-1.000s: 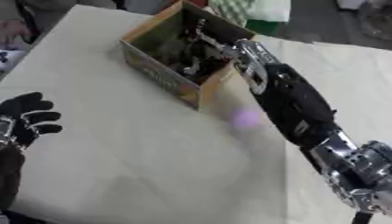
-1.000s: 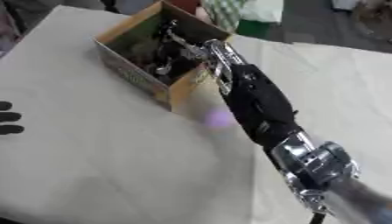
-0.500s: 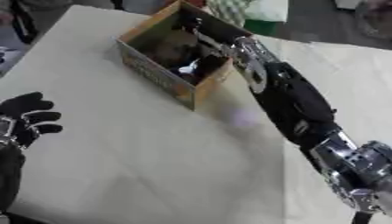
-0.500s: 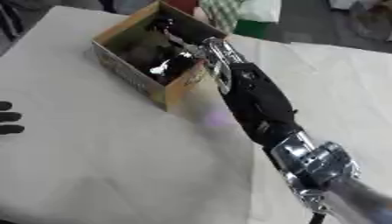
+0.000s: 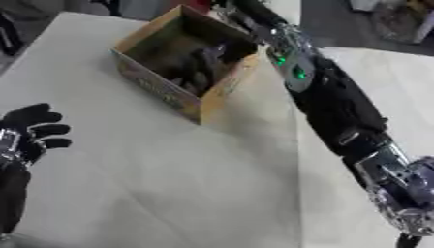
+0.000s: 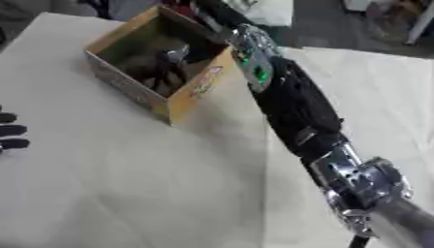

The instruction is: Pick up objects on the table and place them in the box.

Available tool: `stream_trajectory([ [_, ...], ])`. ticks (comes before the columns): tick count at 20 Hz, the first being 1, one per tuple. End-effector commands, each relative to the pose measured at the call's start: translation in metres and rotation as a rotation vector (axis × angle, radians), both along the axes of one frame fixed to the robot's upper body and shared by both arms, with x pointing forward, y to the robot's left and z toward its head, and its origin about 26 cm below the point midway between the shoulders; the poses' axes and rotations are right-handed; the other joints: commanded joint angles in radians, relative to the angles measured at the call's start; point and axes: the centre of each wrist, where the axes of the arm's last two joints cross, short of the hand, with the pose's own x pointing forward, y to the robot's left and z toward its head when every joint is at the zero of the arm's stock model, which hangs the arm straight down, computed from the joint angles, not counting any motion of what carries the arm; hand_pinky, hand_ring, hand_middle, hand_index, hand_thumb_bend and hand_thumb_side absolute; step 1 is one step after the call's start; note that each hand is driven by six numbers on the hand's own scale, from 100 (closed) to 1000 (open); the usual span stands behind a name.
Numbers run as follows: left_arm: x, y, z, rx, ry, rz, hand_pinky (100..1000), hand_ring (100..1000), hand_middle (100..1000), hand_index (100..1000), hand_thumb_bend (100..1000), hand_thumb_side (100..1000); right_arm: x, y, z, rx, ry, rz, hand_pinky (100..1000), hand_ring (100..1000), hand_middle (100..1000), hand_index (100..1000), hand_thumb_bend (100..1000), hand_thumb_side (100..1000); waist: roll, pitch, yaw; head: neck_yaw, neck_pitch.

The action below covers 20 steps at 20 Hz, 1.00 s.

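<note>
An open cardboard box [image 5: 196, 99] stands at the far middle of the table, askew, with several dark objects [image 5: 188, 72] and a pale one inside. My right arm [image 5: 335, 104] runs from the lower right up along the box's right side. My right hand [image 5: 243, 12] shows dark and blurred above the box's far right corner, near the top edge. Whether it holds anything is hidden. My left hand [image 5: 32, 131] is held open above the table at the lower left, fingers pointing right, away from the box.
The pale table cloth [image 5: 169, 184] spreads in front of the box and to its left. Beyond the far table edge stand dark and pale items [image 6: 271, 9], with clutter at the upper right [image 5: 398, 17].
My right hand has risen out of the box toward its far right corner. A faint purple patch on the cloth beside the box no longer shows. The left hand has stayed put.
</note>
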Motion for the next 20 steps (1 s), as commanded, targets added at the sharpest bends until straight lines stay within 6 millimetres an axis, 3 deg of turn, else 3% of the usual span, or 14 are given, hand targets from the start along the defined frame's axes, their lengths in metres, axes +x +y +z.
stream_trajectory([
  [1,0.001,0.008,0.004,0.003,-0.018,0.034,657,682,658,778,100,744,-0.02,-0.015,0.035,0.209,-0.042,0.072,708,777,756,853,358,453,0.014,-0.03,-0.025,0.017,0.009],
  [4,0.001,0.011,0.002,0.002,-0.013,0.055,657,684,659,778,100,754,-0.036,-0.024,0.043,0.397,-0.01,0.16,668,726,715,829,211,443,0.024,-0.037,-0.068,0.033,0.012],
  [9,0.001,0.017,0.0,-0.009,-0.011,0.101,657,686,661,779,100,761,-0.062,-0.039,0.045,0.561,0.014,0.235,646,694,693,819,100,454,0.042,-0.045,-0.146,0.057,0.017],
  [14,0.002,0.023,0.0,-0.016,-0.009,0.139,657,690,665,780,100,778,-0.086,-0.048,0.037,0.667,0.02,0.26,638,685,684,813,100,463,0.058,-0.053,-0.213,0.069,0.027],
  [20,0.002,0.03,-0.004,-0.027,0.003,0.186,657,694,670,780,105,797,-0.109,-0.056,0.01,0.73,0.059,0.242,635,690,693,824,100,522,0.076,-0.063,-0.279,0.082,0.041],
])
